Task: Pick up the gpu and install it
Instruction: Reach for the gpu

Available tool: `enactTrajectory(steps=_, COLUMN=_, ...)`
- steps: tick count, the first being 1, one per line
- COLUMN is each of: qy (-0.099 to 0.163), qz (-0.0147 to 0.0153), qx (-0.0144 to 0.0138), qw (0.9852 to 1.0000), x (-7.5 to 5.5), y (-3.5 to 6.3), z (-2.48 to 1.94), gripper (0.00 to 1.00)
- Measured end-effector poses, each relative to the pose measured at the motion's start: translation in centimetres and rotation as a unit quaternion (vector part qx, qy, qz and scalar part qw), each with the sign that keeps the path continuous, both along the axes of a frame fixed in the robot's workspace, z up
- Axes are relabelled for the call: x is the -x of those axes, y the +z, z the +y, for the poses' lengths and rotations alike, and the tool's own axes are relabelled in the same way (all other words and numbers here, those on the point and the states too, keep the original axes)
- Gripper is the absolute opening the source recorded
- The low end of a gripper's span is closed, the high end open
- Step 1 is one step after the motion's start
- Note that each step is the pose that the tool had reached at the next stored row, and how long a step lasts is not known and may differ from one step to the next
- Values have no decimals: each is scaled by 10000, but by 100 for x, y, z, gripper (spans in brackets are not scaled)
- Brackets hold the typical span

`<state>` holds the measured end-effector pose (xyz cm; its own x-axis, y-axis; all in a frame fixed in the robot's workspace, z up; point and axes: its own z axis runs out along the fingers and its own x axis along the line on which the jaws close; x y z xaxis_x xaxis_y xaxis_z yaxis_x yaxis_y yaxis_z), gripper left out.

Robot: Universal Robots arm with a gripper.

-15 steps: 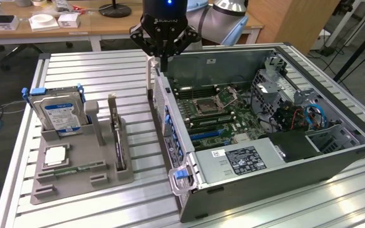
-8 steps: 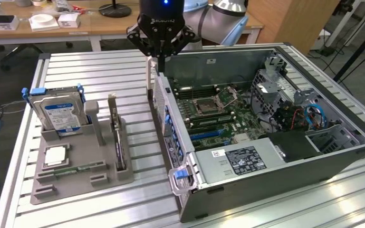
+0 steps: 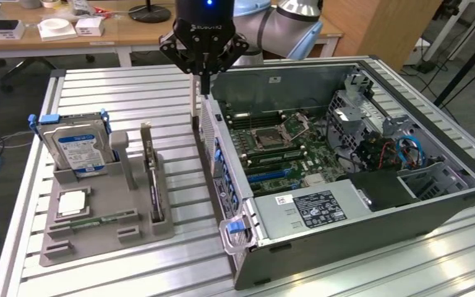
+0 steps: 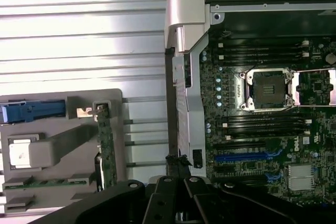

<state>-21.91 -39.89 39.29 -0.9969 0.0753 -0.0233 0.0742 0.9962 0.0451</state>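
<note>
In the exterior view the pincer (image 3: 205, 86) hangs at the top centre of the frame. Its fingers are pressed together and point straight down, with nothing between them. It sits above the upper corner of the open computer case (image 3: 370, 241), just over the perforated wall that faces the exterior view's left. The gpu (image 3: 151, 179) lies well apart from it, lower and toward the exterior view's left. It stands upright on its long edge in a slot of the grey holder (image 3: 106, 241), and nothing touches it. A strip of bare slatted metal surface (image 3: 138, 86) and the case wall lie between card and pincer. In the same holder a silver hard drive (image 3: 74, 147) with a blue label stands upright in blue rails further to the exterior view's left. Below it a square processor chip (image 3: 72, 202) lies flat and a narrow green memory stick (image 3: 101, 218) stands on its long edge. Inside the case the motherboard (image 3: 279, 145) lies exposed, its empty processor socket (image 3: 269, 137) open near the middle. In the wrist view the gpu (image 4: 105, 150) appears as a thin green strip along the edge of the holder (image 4: 58, 142), beside the case wall (image 4: 184, 77).
</note>
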Motion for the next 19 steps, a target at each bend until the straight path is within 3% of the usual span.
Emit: enactTrajectory(steps=19, qy=0, qz=0, qx=0, qw=10000, x=172, y=-1, z=0, gripper=11)
